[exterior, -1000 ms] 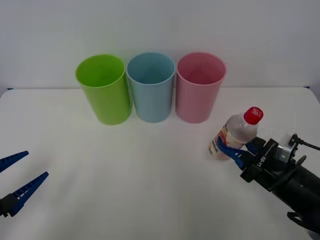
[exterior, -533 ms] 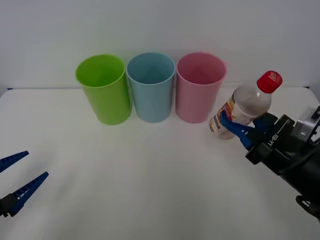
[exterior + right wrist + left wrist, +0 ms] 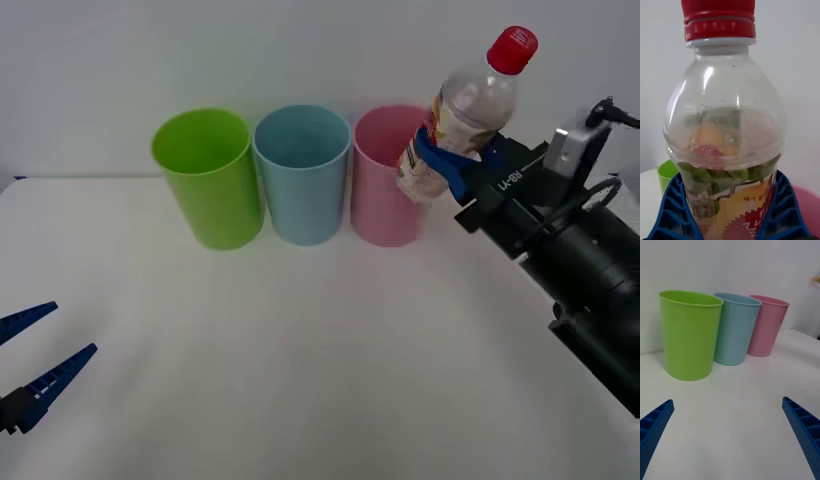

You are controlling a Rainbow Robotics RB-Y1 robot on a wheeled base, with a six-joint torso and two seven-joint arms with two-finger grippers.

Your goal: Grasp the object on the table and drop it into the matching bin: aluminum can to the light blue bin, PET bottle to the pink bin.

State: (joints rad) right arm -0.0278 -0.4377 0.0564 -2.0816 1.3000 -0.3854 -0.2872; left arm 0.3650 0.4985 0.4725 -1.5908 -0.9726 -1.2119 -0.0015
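My right gripper (image 3: 447, 160) is shut on the PET bottle (image 3: 462, 115), a clear bottle with a red cap and an orange-and-white label. It holds the bottle tilted in the air, level with the right side of the pink bin's (image 3: 388, 190) rim. In the right wrist view the bottle (image 3: 724, 123) stands between the blue fingers (image 3: 673, 210), with the pink bin's rim (image 3: 803, 197) below it. The light blue bin (image 3: 302, 175) stands left of the pink one. My left gripper (image 3: 35, 362) hangs open at the table's (image 3: 300, 350) near left edge.
A lime green bin (image 3: 207, 178) stands at the left end of the row of three bins, also seen in the left wrist view as the lime green bin (image 3: 688, 333), the light blue bin (image 3: 733, 330) and the pink bin (image 3: 767, 324). A plain white wall rises behind the table.
My right gripper has lifted the bottle off the table and carried it up and left, from beside the pink bin to level with its rim. The left arm has not moved.
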